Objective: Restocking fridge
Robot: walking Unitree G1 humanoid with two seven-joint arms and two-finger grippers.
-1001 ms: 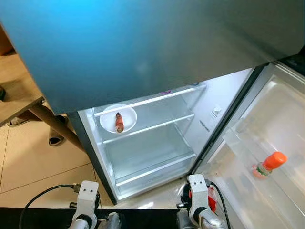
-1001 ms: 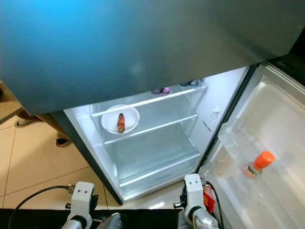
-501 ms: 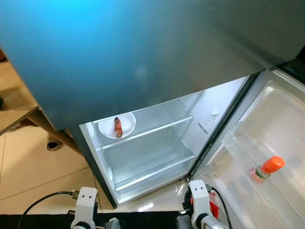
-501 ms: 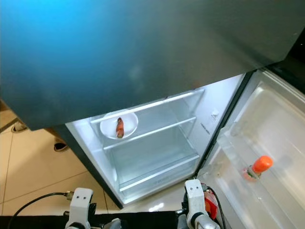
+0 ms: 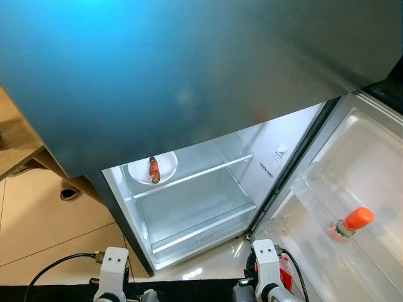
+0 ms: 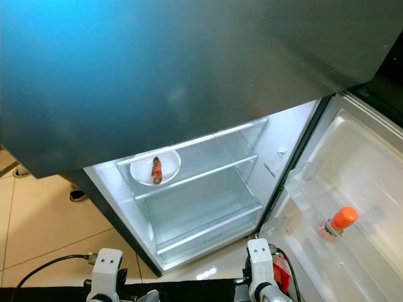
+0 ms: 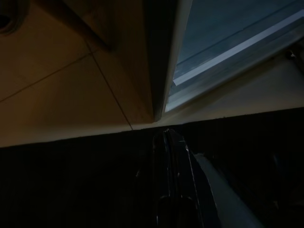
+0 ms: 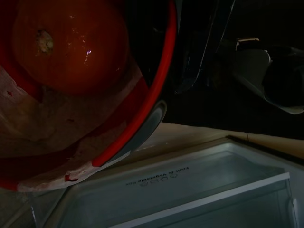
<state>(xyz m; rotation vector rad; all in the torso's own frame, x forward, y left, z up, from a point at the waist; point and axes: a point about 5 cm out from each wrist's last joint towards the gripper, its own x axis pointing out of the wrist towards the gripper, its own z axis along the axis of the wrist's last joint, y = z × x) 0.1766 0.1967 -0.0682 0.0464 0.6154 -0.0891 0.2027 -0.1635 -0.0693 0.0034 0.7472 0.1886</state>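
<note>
Red bowl (image 8: 95,137) with tomato (image 8: 71,42) against right gripper, grip unclear, fridge (image 5: 189,207) open

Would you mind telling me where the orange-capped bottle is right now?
In the eye views, the orange-capped bottle stands upright in a clear shelf of the open fridge door, on the robot's right, well away from the white plate inside the fridge.

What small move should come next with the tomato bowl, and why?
Probably raise the right end effector with the red bowl and tomato toward the open fridge. The shelf beside the white plate looks free.
</note>
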